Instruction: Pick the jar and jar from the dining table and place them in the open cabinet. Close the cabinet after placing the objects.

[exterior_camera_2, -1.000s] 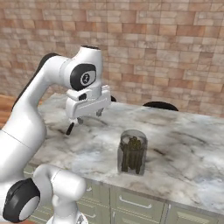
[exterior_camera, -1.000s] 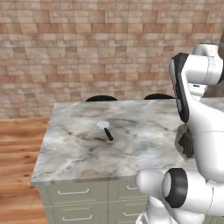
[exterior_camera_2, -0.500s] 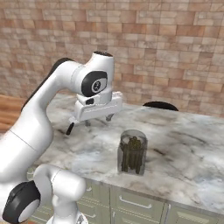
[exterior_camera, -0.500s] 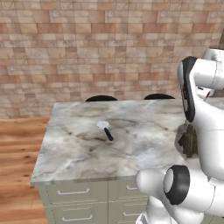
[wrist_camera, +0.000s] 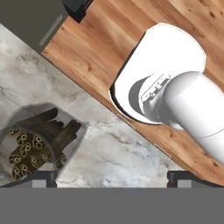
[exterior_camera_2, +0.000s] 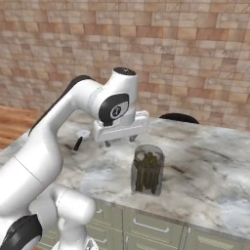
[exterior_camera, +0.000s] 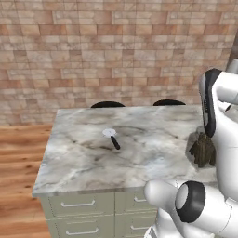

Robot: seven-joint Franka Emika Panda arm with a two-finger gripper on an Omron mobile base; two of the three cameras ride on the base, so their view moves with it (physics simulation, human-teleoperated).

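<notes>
Our gripper hovers with jaws spread wide and empty above the dining table, the jar standing at about four o'clock from it near the front edge, where we judge a misaligned descent could topple it.

From my left base camera I see the dining table, its grey-veined marble top over sage-green drawer fronts with thin silver handles. A small utensil with a white head and black handle lies near the middle of the slab. At the right edge a jar of dark brown sticks stands on the marble, partly hidden behind my white arm. Two dark chair backs peek over the far edge, brick wall behind.
</notes>
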